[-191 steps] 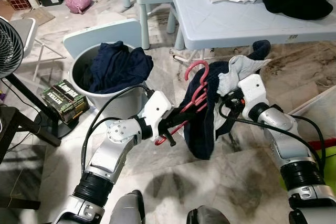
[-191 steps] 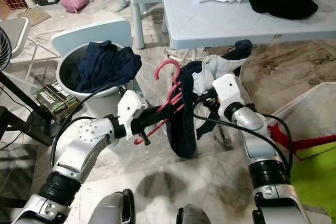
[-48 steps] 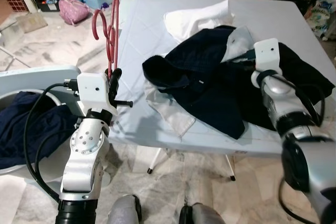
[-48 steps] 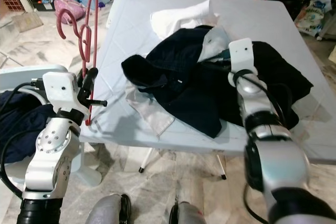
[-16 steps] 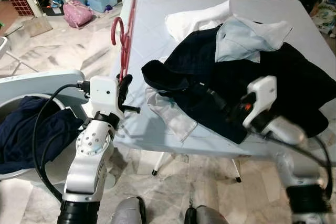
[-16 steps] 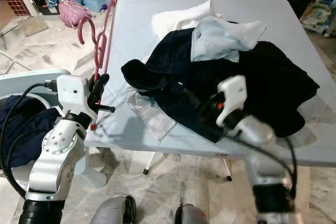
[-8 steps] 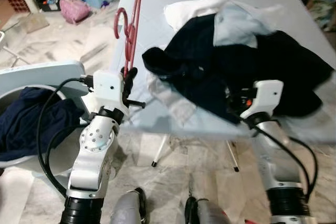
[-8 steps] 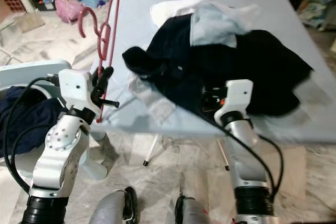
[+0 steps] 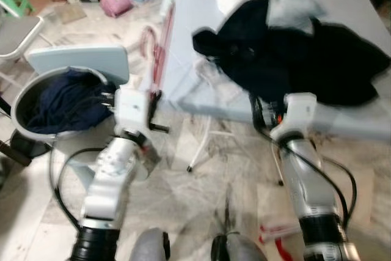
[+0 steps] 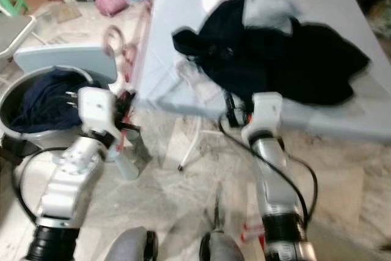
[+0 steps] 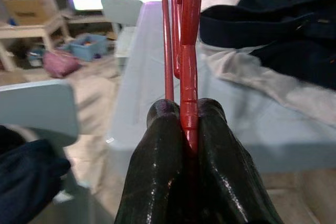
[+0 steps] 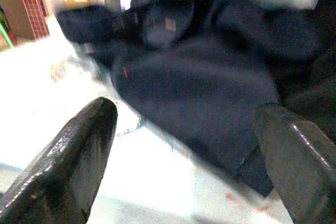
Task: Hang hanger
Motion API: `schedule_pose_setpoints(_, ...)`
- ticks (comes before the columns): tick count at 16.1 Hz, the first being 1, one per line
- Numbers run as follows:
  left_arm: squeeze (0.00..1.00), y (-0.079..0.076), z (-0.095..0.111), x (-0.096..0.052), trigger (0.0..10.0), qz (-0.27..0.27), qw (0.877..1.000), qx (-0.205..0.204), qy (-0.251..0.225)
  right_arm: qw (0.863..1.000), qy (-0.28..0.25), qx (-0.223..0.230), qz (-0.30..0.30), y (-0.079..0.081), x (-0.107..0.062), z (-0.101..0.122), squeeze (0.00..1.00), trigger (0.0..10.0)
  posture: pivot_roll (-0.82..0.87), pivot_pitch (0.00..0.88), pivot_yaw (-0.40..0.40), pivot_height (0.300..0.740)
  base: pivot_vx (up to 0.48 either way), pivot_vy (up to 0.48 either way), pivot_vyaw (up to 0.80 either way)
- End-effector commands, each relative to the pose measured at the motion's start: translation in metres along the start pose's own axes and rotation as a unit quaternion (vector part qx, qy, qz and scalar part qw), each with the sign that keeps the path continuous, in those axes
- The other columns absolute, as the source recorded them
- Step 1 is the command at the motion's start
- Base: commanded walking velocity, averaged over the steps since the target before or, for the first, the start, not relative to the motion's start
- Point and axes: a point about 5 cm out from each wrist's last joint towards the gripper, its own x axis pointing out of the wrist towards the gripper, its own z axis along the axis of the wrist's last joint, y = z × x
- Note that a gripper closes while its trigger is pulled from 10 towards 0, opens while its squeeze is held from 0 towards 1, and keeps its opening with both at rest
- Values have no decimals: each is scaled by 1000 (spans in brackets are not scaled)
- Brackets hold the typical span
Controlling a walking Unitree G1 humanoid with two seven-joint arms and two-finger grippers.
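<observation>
Blurred head views: the left gripper (image 9: 153, 99) holds red hangers (image 9: 160, 53) upright beside the pale blue table (image 9: 201, 99), near a grey basket (image 9: 30, 90).

Left wrist view: both fingers (image 11: 157, 182) pinch the hangers.

Right wrist view: the right gripper (image 12: 184, 145), spread wide, faces dark clothing (image 12: 199, 87).

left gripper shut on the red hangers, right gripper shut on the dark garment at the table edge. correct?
Half right. The left gripper is shut on the red hangers, as the left wrist view shows. The right gripper is open: in the right wrist view its fingers stand wide apart, holding nothing, with the dark garment lying on the table ahead of them.
</observation>
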Motion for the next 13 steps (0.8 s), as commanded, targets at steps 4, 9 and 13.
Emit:
schedule_pose_setpoints(4, 0, -12, 0, 2, 10000, -10, 1000, -16, 0, 998, 35, 20, -44, -3, 3, -23, 0, 10000, 38, 105, -12, 740, 0, 92, 0)
schedule_pose_setpoints(9, 0, -10, -4, -3, 10000, -16, 1000, -24, 11, 999, 20, 16, -24, 8, 17, -17, 0, 10000, 41, 108, -15, 740, 0, 479, -125)
schedule_pose_setpoints(13, 0, -12, -3, 0, 10000, -22, 999, -26, 13, 1000, 10, 11, -28, 2, 21, -13, 0, 10000, 29, 126, -11, 740, 0, 480, -525)
